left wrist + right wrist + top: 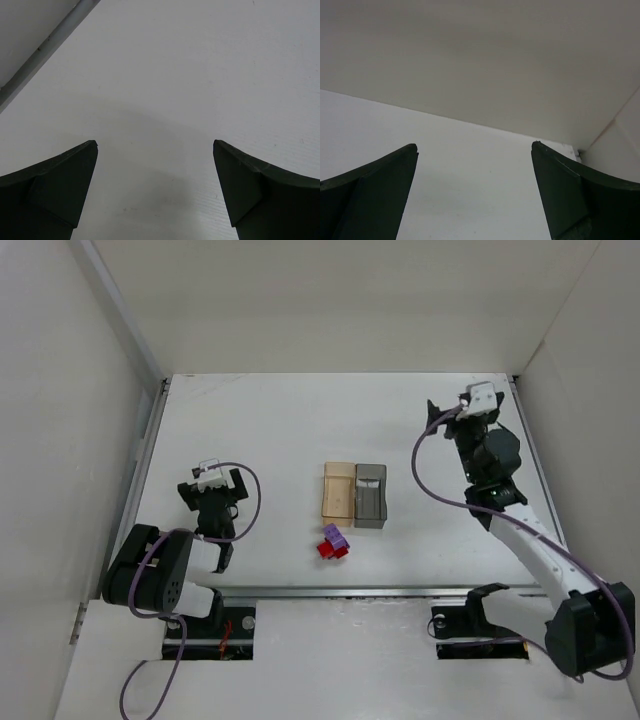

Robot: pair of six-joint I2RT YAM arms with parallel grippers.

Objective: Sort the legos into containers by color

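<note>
A tan tray and a dark grey tray stand side by side at the table's middle. Just in front of the tan tray lie a purple lego and a red lego, touching each other. My left gripper is open and empty over bare table at the left, well apart from the legos; its wrist view shows only white table between the fingers. My right gripper is open and empty at the far right, pointing toward the back wall. Neither wrist view shows legos or trays.
White walls enclose the table on the left, back and right. A metal rail runs along the table's left edge. Purple cables loop off both arms. The arm bases sit at the near edge.
</note>
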